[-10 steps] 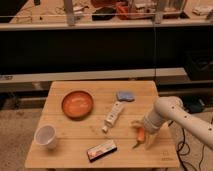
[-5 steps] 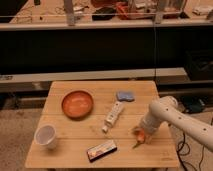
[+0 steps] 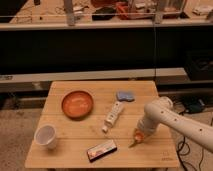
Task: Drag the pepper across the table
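One pepper point(image 3: 135, 141), small, orange and tapered, is lying on the front right part of the table point(image 3: 65, 157), its thin end pointing toward the front edge. The gripper point(image 3: 140, 133) is sitting directly over the pepper's thicker end and appears to be touching it. Whether it is gripping the pepper or only pressing on it, and how wide it is standing, cannot be told from this view. The white arm point(image 3: 170, 117) is reaching in from the right. Moving outward, a flat, light-topped packet with a dark side point(image 3: 101, 150) is lying to the pepper's left near the front edge, and a white bottle point(image 3: 114, 115) is lying behind it and to the left. A blue sponge point(image 3: 125, 96) is resting farther back, an orange bowl point(image 3: 77, 104) is sitting left of centre, and a white cup point(image 3: 46, 136) is standing at the front left. Judged risks: under light contact the slender pepper is liable to be rolling or slipping free; a drag frontward is risking a fall over the near edge; a drag leftward is risking a knock against the packet or bottle
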You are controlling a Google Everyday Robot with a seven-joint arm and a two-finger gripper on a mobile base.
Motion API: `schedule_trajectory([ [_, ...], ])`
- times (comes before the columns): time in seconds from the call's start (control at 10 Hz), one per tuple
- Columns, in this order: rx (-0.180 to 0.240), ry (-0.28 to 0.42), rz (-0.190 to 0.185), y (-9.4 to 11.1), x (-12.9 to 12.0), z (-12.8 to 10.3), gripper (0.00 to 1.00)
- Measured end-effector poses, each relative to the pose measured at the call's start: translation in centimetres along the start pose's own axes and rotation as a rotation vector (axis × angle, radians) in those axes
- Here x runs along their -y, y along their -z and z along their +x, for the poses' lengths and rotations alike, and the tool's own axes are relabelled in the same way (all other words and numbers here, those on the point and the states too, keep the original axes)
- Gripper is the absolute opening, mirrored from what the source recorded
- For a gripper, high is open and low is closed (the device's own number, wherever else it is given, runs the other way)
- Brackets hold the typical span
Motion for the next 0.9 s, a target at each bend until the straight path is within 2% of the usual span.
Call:
schedule_trajectory([
  [0.3, -0.01, 0.034, 0.002, 0.3, 3.2, 1.2, 0.0],
  [0.6, -0.015, 0.05, -0.014, 0.4, 4.2, 1.6, 0.0],
  [0.9, -0.021, 0.064, -0.014, 0.4, 5.9, 2.1, 0.0],
])
